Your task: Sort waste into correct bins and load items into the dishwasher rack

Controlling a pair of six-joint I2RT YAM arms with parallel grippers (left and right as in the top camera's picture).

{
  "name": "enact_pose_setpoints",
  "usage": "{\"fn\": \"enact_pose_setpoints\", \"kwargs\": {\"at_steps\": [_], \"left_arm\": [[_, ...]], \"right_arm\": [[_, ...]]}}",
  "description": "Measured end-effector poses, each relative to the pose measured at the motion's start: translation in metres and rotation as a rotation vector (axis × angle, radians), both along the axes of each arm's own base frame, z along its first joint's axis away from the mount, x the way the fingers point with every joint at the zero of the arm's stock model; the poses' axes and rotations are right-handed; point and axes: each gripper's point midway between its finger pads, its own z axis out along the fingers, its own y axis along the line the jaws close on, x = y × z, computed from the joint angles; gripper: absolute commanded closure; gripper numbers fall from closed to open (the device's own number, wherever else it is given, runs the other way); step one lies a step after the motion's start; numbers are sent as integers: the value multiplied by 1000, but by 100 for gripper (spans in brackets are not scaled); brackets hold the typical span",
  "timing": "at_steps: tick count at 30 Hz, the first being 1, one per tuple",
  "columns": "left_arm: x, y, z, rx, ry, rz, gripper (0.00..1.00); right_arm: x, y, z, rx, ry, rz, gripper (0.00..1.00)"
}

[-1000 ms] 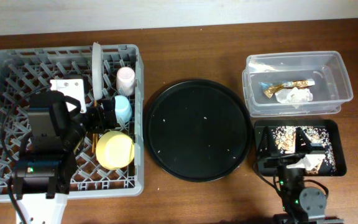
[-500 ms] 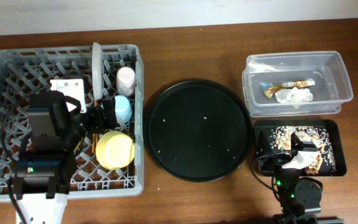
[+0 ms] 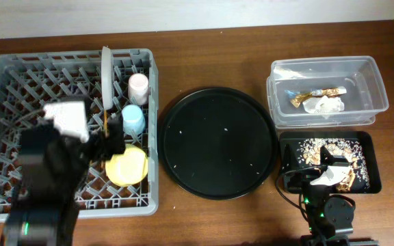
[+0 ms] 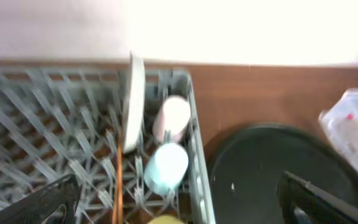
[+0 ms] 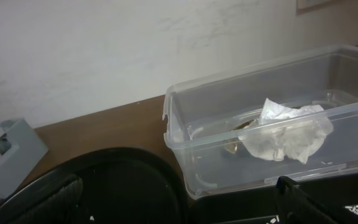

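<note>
The grey dishwasher rack holds an upright pale plate, a pink cup, a blue cup, a yellow bowl and wooden chopsticks. My left gripper is above the rack, open and empty; its wrist view shows the plate, both cups and the chopsticks. The clear tub holds the white tissue and foil wrapper. The shallow black tray holds food scraps. My right gripper is over that tray, open and empty.
A large round black tray with a few crumbs lies between the rack and the bins. The right wrist view shows the tub's wall, the tissue inside it and the round tray. A pale wall runs along the table's back edge.
My left arm has pulled back toward the rack's front left and risen, uncovering the blue cup. My right gripper lowered slightly over the black tray, then stayed still.
</note>
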Motion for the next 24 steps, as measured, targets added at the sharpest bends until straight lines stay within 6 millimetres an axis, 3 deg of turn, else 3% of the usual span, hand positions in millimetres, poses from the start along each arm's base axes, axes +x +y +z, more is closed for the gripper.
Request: {"fn": "enact_pose_setpoints", "kwargs": {"at_steps": [3,5,8,12,14,17,19,20,21,24], "left_arm": [[-66,7,20,8,-134,27,1],[-102,10,2,14,-135,42,1],[-125,12,-39,16,-144,49,1],[-119,13,-73,15,-205,53,1],[-102,13,-66,10,-303,56,1],[-81,13,-21,-5,-590,61,1],[-81,13,16,-20,-851,65,1],[-83,13,20,-23,-900,65,0],[-82,13,17,-27,-966,65,1],[-69,13,-16,-34,-933,66,1]], "right_arm": [[0,0,0,-2,-1,1,1],[0,0,0,-3,2,3,1],[0,1,0,-5,2,4,1],[0,1,0,-5,2,4,2],[0,1,0,-6,2,4,1],[0,1,0,-5,2,4,1],[0,1,0,-5,2,4,1],[0,1,0,-6,2,4,1],[0,1,0,-5,2,4,1],[0,1,0,-5,2,4,1]]}}
